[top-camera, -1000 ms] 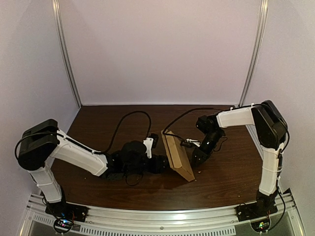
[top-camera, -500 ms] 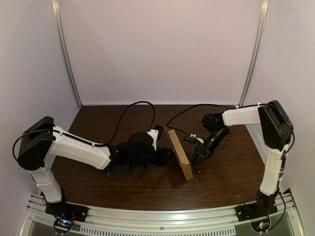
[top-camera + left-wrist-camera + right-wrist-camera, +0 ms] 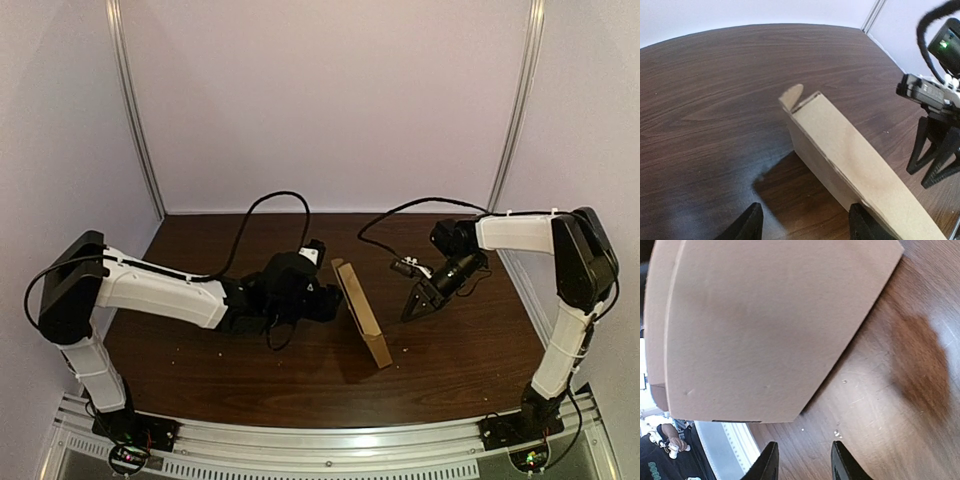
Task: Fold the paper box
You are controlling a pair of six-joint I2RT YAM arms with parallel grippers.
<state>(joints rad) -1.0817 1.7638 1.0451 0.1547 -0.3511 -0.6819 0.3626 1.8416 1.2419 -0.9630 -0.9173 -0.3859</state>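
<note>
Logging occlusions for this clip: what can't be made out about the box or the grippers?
- Paper box: the top view shows it nearly edge-on, so its flaps are unreadable.
- Left wrist view: the box's near end runs off the bottom edge.
- Right wrist view: the box overfills the frame and is cut off at the top edge.
- Left gripper: in the top view its own dark wrist hides the fingers, so contact with the box is unclear.

The thin brown cardboard box [image 3: 362, 315] stands on one long edge near the middle of the dark wooden table [image 3: 450, 375]. It is pressed nearly flat and long, and it runs from the back towards the front right. A small rounded flap [image 3: 791, 95] sticks out at its far end.
</note>
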